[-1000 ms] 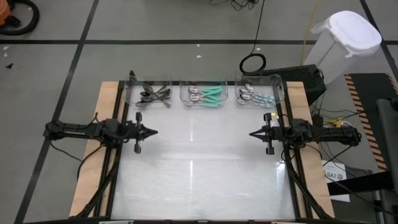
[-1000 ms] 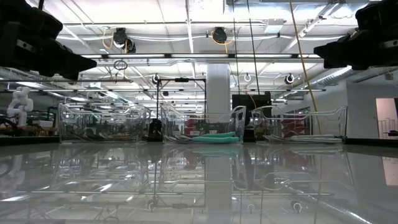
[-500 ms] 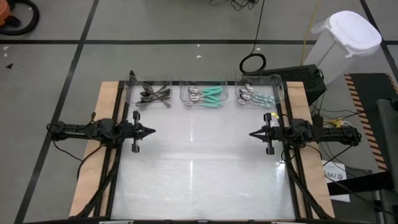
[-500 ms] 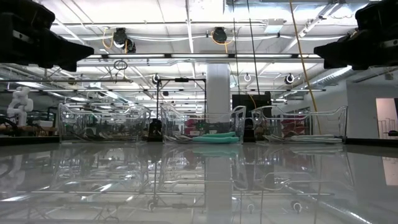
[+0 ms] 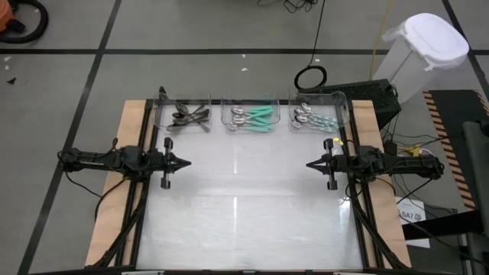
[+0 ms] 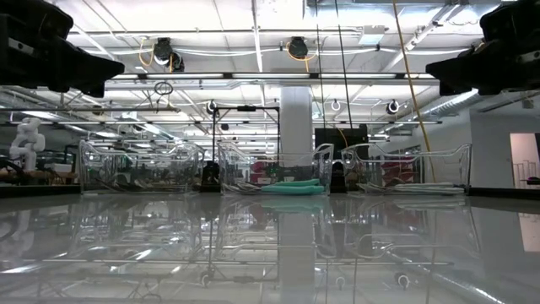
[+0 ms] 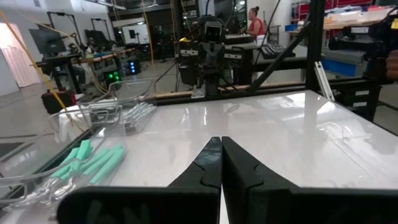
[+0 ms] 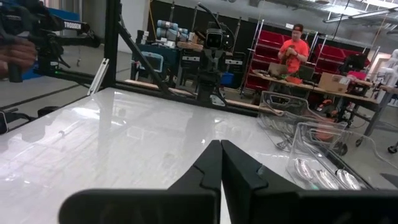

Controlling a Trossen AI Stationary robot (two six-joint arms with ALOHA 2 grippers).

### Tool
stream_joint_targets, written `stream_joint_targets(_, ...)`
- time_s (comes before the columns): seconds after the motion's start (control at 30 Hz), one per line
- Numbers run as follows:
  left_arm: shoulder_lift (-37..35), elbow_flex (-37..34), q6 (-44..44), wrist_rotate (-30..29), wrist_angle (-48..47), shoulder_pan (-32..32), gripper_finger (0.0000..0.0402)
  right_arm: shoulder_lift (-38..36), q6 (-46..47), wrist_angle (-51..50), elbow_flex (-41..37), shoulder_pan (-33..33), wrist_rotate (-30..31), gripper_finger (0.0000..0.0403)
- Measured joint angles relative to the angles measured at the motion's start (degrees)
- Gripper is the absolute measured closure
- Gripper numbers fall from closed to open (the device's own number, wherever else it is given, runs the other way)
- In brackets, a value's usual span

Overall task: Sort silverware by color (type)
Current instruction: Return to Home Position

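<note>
Dark left gripper [image 5: 188,162], dark right gripper [image 5: 309,164]: fingers together, facing each other. In clear plastic bins [image 5: 244,104]: black spoons [image 5: 189,116], teal-handled spoons [image 5: 258,117], pale-blue-handled spoons [image 5: 312,119], well apart from both.

Grey floor [image 5: 69,99] crossed by dark lines surrounds the table. A white lidded bin [image 5: 428,46] stands beyond the tabletop's far right corner, and a coiled black cable [image 5: 311,77] lies behind its far edge. Beyond is an open hall with a white pillar [image 6: 296,127], ceiling light strips [image 6: 253,76], a white humanoid figure [image 6: 27,139], red shelving [image 8: 267,46], and a person in an orange shirt [image 8: 295,55] at a workbench [image 8: 292,79].
</note>
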Motion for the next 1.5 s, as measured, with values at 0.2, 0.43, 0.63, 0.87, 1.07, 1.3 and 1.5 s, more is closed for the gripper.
stream_joint_targets(0.2,0.0,0.0,0.3,0.1,0.0,0.0,0.0401,0.0,0.0,0.0,0.0,0.0,0.0,0.0403)
stream_joint_targets(0.43,0.7,0.0,0.2,1.2,-0.2,0.0,0.0401,0.0,-0.4,0.0,0.0,0.0,0.0,0.0403)
stream_joint_targets(0.63,4.0,0.0,-2.1,1.7,-0.3,0.0,0.0401,0.0,-0.6,0.0,0.0,0.0,0.0,0.0403)
stream_joint_targets(0.87,4.0,-0.2,-1.0,2.4,1.1,-0.5,0.0401,0.0,0.1,0.0,0.0,0.0,0.0,0.0403)
stream_joint_targets(1.07,-0.3,-0.1,3.4,0.2,1.2,-0.7,0.0401,0.0,0.4,0.0,0.0,0.0,0.0,0.0403)
stream_joint_targets(1.3,-0.2,-1.0,4.0,0.2,2.8,-0.6,0.0401,0.1,-0.5,0.1,0.0,0.0,0.1,0.0403)
stream_joint_targets(1.5,-0.1,-1.0,4.1,0.5,2.6,0.2,0.0401,0.1,-1.5,0.4,0.0,0.0,0.1,0.0403)
